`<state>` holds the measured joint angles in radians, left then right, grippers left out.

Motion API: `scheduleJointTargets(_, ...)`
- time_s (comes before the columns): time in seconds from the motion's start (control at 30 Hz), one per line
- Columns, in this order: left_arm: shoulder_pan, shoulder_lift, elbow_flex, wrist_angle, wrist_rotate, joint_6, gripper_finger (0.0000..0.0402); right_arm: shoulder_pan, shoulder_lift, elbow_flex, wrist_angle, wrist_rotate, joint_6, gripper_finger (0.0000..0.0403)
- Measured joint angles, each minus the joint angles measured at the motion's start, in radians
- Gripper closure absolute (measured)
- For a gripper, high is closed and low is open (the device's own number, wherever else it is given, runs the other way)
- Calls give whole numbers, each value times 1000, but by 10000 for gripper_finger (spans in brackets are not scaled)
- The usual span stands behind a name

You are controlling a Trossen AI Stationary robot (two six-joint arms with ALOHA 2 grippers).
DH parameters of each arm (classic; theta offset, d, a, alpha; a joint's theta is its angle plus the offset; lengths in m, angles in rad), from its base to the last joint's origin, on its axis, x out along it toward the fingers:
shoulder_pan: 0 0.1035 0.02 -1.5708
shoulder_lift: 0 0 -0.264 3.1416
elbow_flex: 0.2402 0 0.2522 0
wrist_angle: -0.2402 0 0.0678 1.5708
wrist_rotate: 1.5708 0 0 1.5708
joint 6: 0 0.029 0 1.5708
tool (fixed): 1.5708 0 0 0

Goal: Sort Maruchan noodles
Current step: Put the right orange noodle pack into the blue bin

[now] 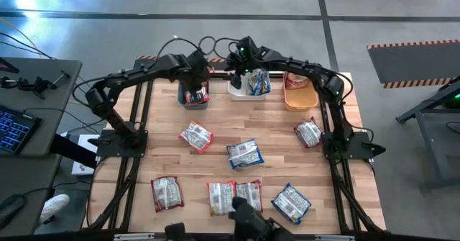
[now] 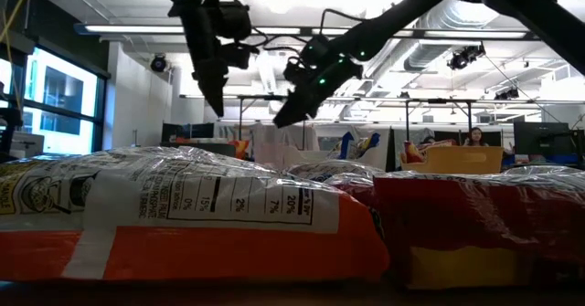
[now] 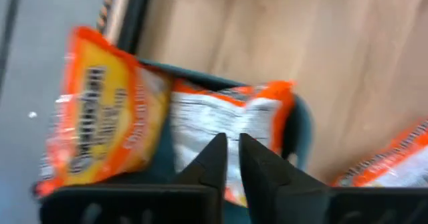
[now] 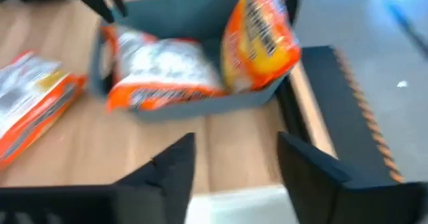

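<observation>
The Maruchan noodles are flat packets. Two orange ones [image 3: 221, 124] lie in the teal bin [image 1: 194, 97]; one leans on its wall [image 4: 257, 37]. Blue packets [image 1: 257, 83] stand in the white bin, and a red one [image 1: 295, 78] is in the orange bin. Several more lie on the table, among them an orange-edged one [image 1: 195, 136] and a blue one [image 1: 244, 153]. My left gripper [image 3: 231, 150] hangs shut just above the teal bin, touching nothing. My right gripper [image 4: 234, 160] is open and empty, hovering by the white bin [image 1: 241, 90].
The teal, white and orange [image 1: 300, 97] bins stand in a row along the table's far edge. Loose packets [image 1: 166, 192] [image 1: 291, 202] crowd the near half, close in front of the low camera [image 2: 183, 215]. Both arms reach toward the far middle, close together.
</observation>
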<state>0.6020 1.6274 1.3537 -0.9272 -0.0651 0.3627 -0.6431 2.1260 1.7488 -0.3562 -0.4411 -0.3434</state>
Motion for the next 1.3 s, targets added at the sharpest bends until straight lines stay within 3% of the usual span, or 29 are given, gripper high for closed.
scheduleJointTargets(0.17,-40,43,0,-16,-31,10,300,-42,-57,-48,-174,-123,-105,335)
scheduleJointTargets(0.27,-42,75,0,9,-72,17,261,-60,-97,-123,-188,-138,-139,391)
scheduleJointTargets(0.43,-36,124,-1,76,-73,78,226,-80,-213,-304,-34,-127,-125,382)
scheduleJointTargets(0.7,-34,194,-1,76,-75,167,220,-130,-393,-521,193,-120,-97,397)
scheduleJointTargets(1.1,-33,223,1,47,-72,173,189,-129,-433,-558,220,-139,-105,401)
scheduleJointTargets(1.2,-33,253,1,35,-76,199,191,-129,-433,-558,220,-140,-106,401)
scheduleJointTargets(1.3,-41,280,1,32,-147,232,212,-129,-433,-558,221,-142,-106,401)
